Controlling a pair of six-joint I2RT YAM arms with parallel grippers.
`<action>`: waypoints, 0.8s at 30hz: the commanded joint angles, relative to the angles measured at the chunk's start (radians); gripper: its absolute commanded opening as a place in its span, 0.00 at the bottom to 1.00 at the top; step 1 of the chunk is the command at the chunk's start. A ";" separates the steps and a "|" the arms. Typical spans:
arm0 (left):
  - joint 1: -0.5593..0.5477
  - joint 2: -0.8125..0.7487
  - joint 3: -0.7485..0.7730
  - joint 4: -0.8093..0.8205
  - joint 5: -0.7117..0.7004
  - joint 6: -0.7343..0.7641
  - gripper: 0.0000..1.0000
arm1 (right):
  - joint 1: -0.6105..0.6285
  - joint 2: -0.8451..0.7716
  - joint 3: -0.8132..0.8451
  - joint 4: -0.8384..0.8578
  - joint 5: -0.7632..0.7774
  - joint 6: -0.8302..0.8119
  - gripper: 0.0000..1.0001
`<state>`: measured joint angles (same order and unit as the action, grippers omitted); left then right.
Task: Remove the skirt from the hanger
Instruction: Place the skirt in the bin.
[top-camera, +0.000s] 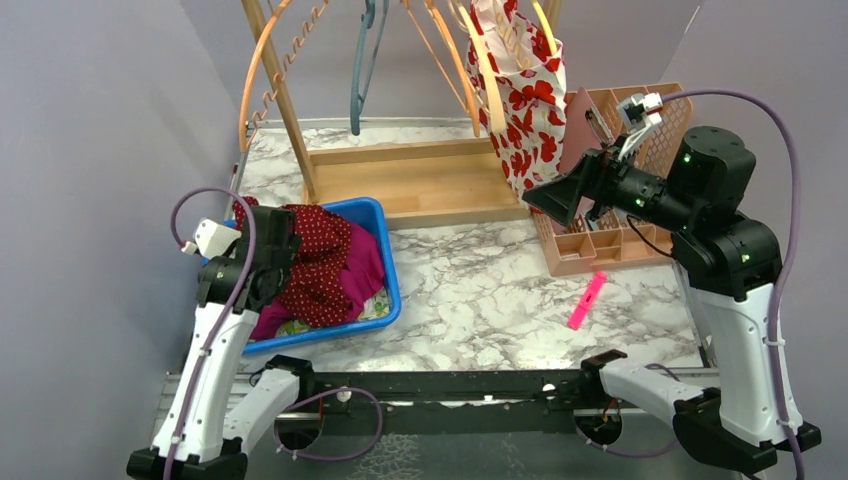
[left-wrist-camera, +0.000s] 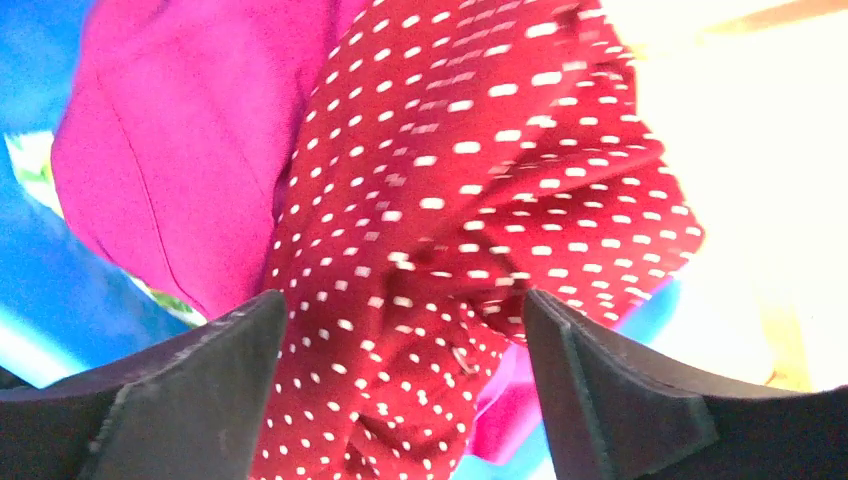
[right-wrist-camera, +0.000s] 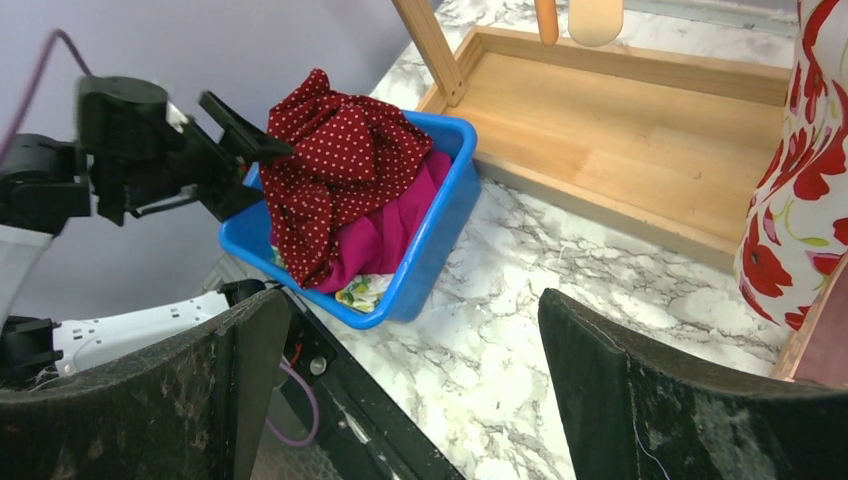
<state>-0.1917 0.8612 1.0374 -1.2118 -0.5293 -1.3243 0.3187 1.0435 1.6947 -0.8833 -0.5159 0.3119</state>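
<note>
The left gripper (left-wrist-camera: 402, 305) hangs over the left side of the bin (top-camera: 392, 275), jaws spread wide and gripping nothing. The skirt (left-wrist-camera: 470, 220), red with white dots, fills the view between and beyond its fingers (left-wrist-camera: 190, 370). The skirt lies heaped in the bin, on top of a magenta cloth (top-camera: 365, 270). The right gripper (right-wrist-camera: 412, 300) is raised well to the right of the bin, jaws wide and empty, pointing toward the bin. Behind the bin stands a wooden rack (top-camera: 420, 180) with hangers (top-camera: 360, 80). A floral bag (top-camera: 525, 100) hangs farther right. A pink marker (top-camera: 587, 300) lies right of the bin.
</note>
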 joint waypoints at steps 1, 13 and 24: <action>0.003 -0.012 0.118 0.063 -0.032 0.334 0.96 | -0.003 -0.014 -0.018 0.038 -0.040 -0.028 1.00; 0.003 0.222 0.141 0.393 -0.051 0.875 0.99 | -0.003 -0.017 -0.011 0.028 -0.047 -0.032 1.00; 0.017 0.176 -0.074 0.373 -0.003 0.657 0.55 | -0.004 -0.019 0.049 -0.020 -0.030 -0.031 1.00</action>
<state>-0.1883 1.0916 0.9565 -0.8013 -0.5480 -0.5732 0.3187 1.0332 1.7172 -0.8776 -0.5400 0.2897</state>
